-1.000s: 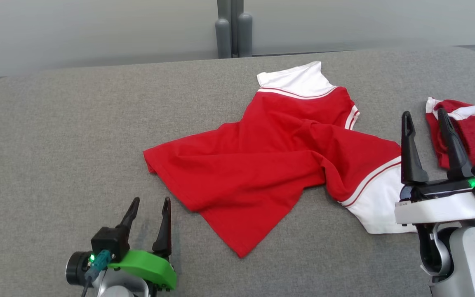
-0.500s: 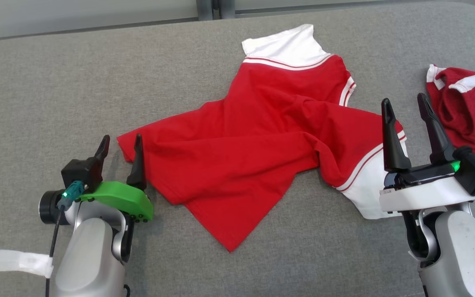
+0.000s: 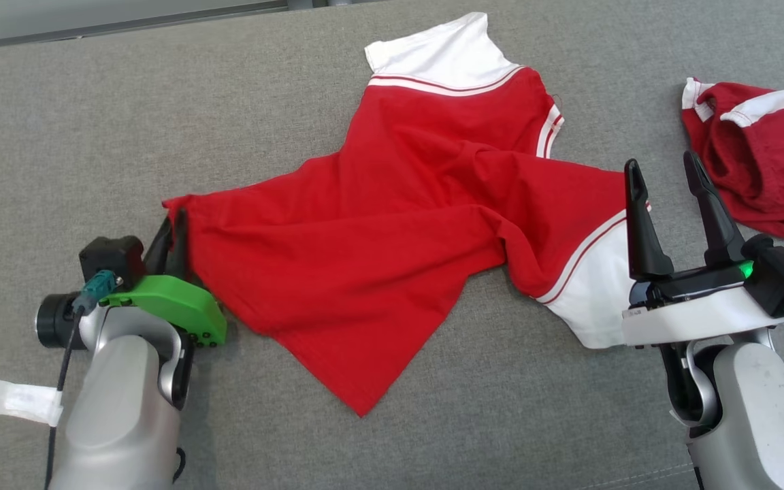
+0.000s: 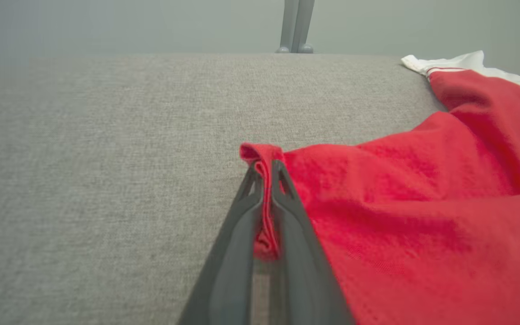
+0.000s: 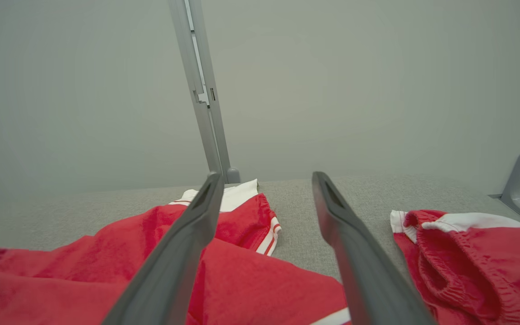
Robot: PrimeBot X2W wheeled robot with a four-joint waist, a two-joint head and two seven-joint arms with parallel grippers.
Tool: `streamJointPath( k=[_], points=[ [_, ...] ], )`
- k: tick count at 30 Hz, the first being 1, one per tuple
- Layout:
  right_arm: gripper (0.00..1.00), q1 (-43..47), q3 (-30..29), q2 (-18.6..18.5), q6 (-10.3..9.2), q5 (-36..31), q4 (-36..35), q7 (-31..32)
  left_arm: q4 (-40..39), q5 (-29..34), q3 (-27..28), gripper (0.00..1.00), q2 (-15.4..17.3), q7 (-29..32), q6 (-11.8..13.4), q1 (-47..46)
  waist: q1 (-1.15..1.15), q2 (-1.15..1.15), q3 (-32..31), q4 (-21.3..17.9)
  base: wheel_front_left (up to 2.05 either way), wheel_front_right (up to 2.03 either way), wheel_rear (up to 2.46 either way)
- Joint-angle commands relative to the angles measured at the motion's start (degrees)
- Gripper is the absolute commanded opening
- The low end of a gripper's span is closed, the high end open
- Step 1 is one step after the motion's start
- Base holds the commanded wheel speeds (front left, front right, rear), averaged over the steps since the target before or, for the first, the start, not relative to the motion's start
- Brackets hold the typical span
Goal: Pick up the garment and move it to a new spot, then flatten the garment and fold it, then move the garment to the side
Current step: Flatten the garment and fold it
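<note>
On the grey surface (image 3: 92,122), left gripper (image 3: 175,228) clamped on garment (image 3: 392,231) corner, right gripper (image 3: 661,167) wide open, empty

Light: bright, even, diffuse; faint soft shadows under garment (image 3: 392,252). Wrist views: near foreground blurred, background hazy, no glare.

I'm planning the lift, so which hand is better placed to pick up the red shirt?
Left. The left hand pinches a corner of the red shirt; the right hand hangs open near its white sleeve.
</note>
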Motion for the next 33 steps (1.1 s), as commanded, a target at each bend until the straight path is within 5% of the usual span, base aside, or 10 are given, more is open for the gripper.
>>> streamJointPath(
  k=[1,8,16,17,18,24,33],
  points=[
    [1.0,-0.7,0.2,0.2,-0.09,0.0,0.1,-0.1,-2.1,1.2,0.6,0.0,1.5,0.0,-0.2,-1.1,0.0,0.0,0.2,-0.3,0.0,0.0,0.0],
    [1.0,-1.9,1.1,0.7,-0.09,0.5,0.4,-0.1,-7.2,4.5,3.6,0.0,6.8,0.0,1.1,-6.1,0.0,0.0,1.5,-2.4,0.0,0.0,0.0],
    [1.0,-1.9,0.8,1.4,-0.09,0.6,1.0,-0.1,-4.3,8.2,4.0,0.0,14.0,0.0,2.1,-13.8,0.0,0.0,2.8,-5.5,0.0,0.0,0.0],
    [1.0,-1.7,0.7,1.4,-0.08,0.6,1.1,-0.1,-3.5,8.5,4.0,0.64,14.5,0.0,2.4,-14.4,0.0,0.0,2.9,-5.7,0.0,0.0,0.0],
    [1.0,-1.5,0.6,1.5,-0.08,0.7,1.3,-0.1,-2.0,8.6,4.1,1.0,14.9,0.0,2.7,-14.5,0.0,0.0,2.9,-5.8,0.0,0.0,0.0],
    [1.0,-1.0,-0.2,1.9,-0.09,0.3,2.5,-0.1,0.1,6.8,4.9,1.0,13.2,0.0,2.9,-11.9,0.0,0.0,1.8,-4.6,0.0,0.0,0.0],
    [1.0,-4.2,-0.2,-1.5,-0.08,-1.5,9.5,-0.2,-8.6,5.5,2.6,1.0,3.3,0.0,1.4,-0.4,0.0,0.0,-1.1,5.8,0.0,0.0,0.0]
  ],
)
